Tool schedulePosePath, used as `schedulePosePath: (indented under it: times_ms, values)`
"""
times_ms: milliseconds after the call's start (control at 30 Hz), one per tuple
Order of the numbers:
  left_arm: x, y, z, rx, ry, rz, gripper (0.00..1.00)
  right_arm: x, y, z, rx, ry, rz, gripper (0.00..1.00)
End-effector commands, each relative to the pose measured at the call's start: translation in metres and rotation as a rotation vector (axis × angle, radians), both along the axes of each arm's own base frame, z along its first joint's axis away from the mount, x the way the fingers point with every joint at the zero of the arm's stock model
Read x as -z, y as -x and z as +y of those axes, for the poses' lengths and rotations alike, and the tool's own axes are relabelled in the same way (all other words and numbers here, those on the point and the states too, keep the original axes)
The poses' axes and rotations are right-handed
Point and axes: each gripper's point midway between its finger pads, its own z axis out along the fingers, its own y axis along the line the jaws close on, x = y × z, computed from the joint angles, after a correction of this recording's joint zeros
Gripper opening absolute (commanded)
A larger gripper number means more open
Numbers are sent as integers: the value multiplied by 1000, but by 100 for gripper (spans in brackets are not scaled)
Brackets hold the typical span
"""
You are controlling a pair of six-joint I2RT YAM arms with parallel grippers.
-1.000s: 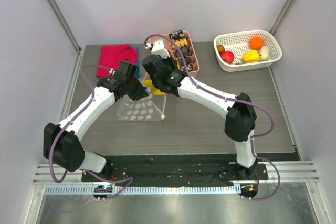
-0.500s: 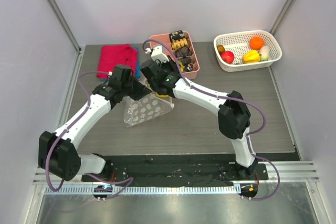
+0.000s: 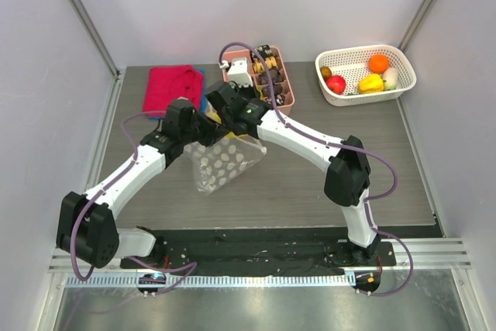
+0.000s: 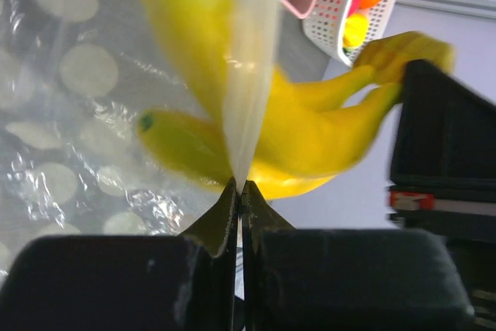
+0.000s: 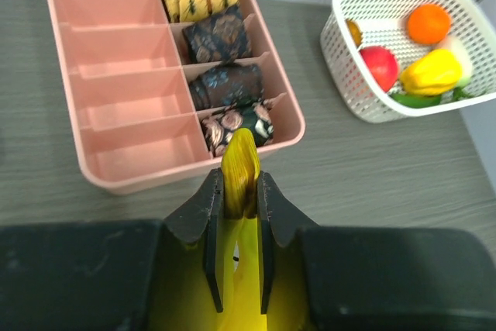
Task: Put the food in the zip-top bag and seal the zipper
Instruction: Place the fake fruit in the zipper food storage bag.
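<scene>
Table (image 3: 310,184): grey, seen from above; both arms are reached from the bottom edge toward the centre-left of the top view.
Bag (image 3: 223,159): clear with white dots, held up at centre-left of the top view, its lower part hanging toward the table. In the left wrist view it (image 4: 70,114) fills the left half.
Left gripper (image 4: 239,187): fingers are pressed together on a thin edge of the bag's film. In the top view it (image 3: 205,132) is at the bag's upper left.
Zipper: cannot be made out in any view.
Bananas (image 4: 310,137): a yellow bunch at the bag's upper edge, part seen through the dotted film, part beyond the film's edge to the right.
Right gripper (image 5: 241,184): fingers are clamped on the stem end of the bananas (image 5: 240,162). In the top view it (image 3: 226,118) is just right of the left gripper.
Cloth (image 3: 170,87): red, at upper left, apart from the bag.
Tray (image 5: 124,75): pink, divided, beyond the right gripper; rolled patterned cloths, mostly dark, fill its right-hand column.
Basket (image 5: 345,67): white mesh, at upper right, well apart from the bag; an orange (image 5: 428,22), apple (image 5: 380,66) and pepper (image 5: 430,74) are held in it.
</scene>
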Motion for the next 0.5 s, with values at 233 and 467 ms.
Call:
schedulePosePath:
  times_ms: [233, 467]
  values:
    - [-46, -24, 1, -63, 106, -188, 0, -14, 26, 23, -97, -312, 63, 1]
    - [-47, -28, 16, -112, 51, -230, 0, -46, 29, 17, -135, -305, 18, 1]
